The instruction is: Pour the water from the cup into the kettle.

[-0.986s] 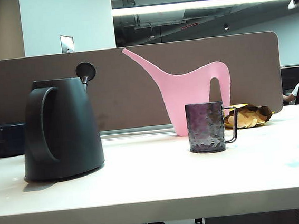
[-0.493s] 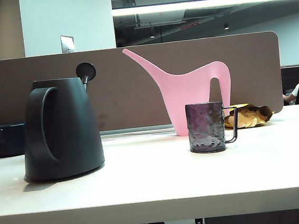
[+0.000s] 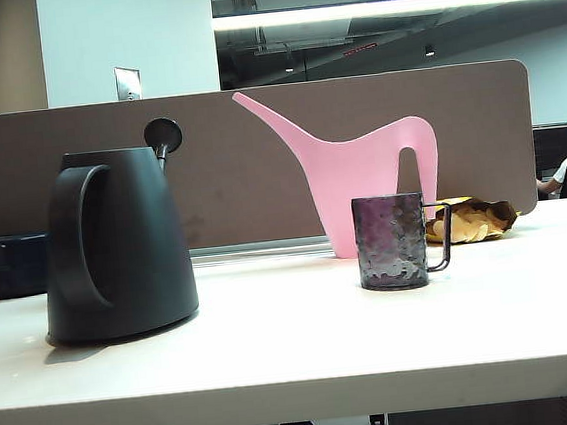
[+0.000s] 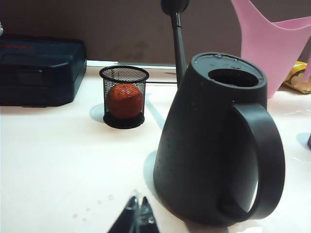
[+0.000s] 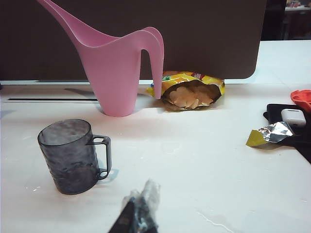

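I see the cup [image 3: 391, 241] standing upright on the table [image 3: 307, 351], right of centre in the exterior view, its handle to the right. It looks empty or almost empty in the right wrist view; I cannot tell surely if any water is left inside. The kettle [image 3: 116, 245] stands at the left of the exterior view, well apart from the cup, with a round head on its thin spout and the top hole open. Some small drops lie on the table near the kettle base in the left wrist view.

The right gripper [image 5: 138, 213] is at the lower edge of its view, near the cup but not touching it; the jaws are closed together and hold nothing. The left gripper [image 4: 137, 217] is low in its view, just beside the kettle, its tips also together and empty. No arm shows in the exterior view.

My judgement: the pouring is either finished or not started; the empty-looking cup and the drops suggest finished.

Behind the cup stands the pink can [image 3: 356, 177], and a snack bag [image 5: 190, 93] lies further right.
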### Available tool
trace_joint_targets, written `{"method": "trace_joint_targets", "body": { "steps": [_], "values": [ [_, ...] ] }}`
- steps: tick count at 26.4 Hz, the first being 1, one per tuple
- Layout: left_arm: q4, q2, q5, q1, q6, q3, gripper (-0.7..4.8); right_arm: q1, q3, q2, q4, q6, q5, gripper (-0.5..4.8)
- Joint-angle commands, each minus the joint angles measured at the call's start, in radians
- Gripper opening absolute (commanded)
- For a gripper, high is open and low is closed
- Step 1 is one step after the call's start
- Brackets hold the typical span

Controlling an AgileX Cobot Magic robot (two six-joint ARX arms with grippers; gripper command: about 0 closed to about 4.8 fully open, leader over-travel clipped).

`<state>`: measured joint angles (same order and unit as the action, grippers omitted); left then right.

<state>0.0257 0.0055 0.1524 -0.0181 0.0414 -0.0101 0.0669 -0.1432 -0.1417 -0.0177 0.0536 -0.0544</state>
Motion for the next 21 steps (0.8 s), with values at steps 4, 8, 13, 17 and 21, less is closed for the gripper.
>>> {"method": "trace_joint_targets", "body": {
  "steps": [4,8,13,17,21],
  "values": [
    [-0.016,0.001,-0.003,0.000,-0.006,-0.002,-0.05,-0.001,0.078,0.134,-0.016,0.002,0.000,-0.06],
    [-0.017,0.001,-0.003,0.000,-0.008,-0.001,-0.05,-0.001,0.100,0.144,-0.012,0.001,0.003,-0.06],
    [-0.013,0.001,0.002,0.000,-0.006,-0.001,-0.05,-0.001,0.113,0.144,-0.006,-0.006,0.004,-0.06],
    [-0.012,0.001,0.002,0.000,-0.007,-0.001,-0.05,-0.001,0.113,0.144,0.014,-0.005,0.003,-0.06],
    [-0.012,0.001,0.002,0.000,-0.007,-0.001,-0.05,-0.001,0.113,0.144,0.031,-0.005,0.003,-0.06]
  ]
}}
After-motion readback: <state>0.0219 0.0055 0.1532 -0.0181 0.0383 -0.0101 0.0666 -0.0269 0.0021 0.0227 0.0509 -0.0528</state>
